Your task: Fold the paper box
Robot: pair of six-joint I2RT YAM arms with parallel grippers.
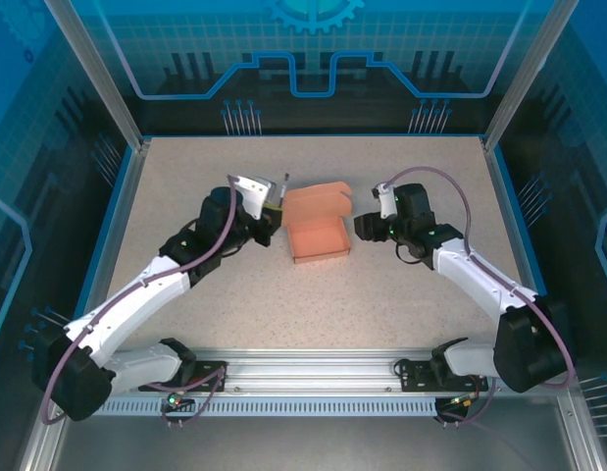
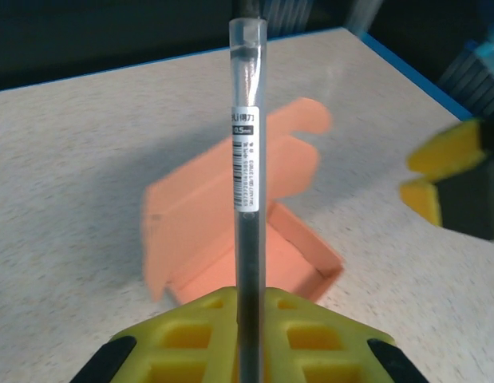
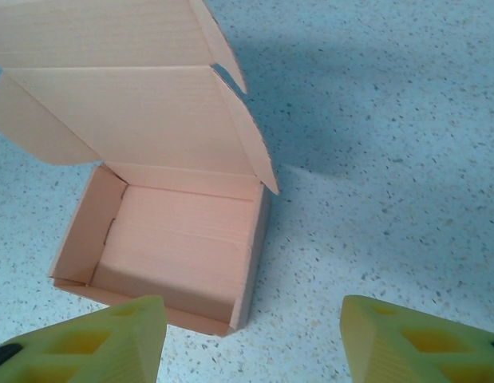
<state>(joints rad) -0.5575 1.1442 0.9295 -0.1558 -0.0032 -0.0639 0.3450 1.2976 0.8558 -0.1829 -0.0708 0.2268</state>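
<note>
Top external: paper box stood formed, lid open. Left gripper was clamped on thin stick; right gripper was spread. Next move probably needed lid folded down and tucked.

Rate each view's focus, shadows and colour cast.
Left wrist: the stick is sharp, while the box and right gripper behind it are blurred. Right wrist: box sharp, bluish cast on the table, soft shadow right of the box. Top external: even light, everything sharp.
</note>
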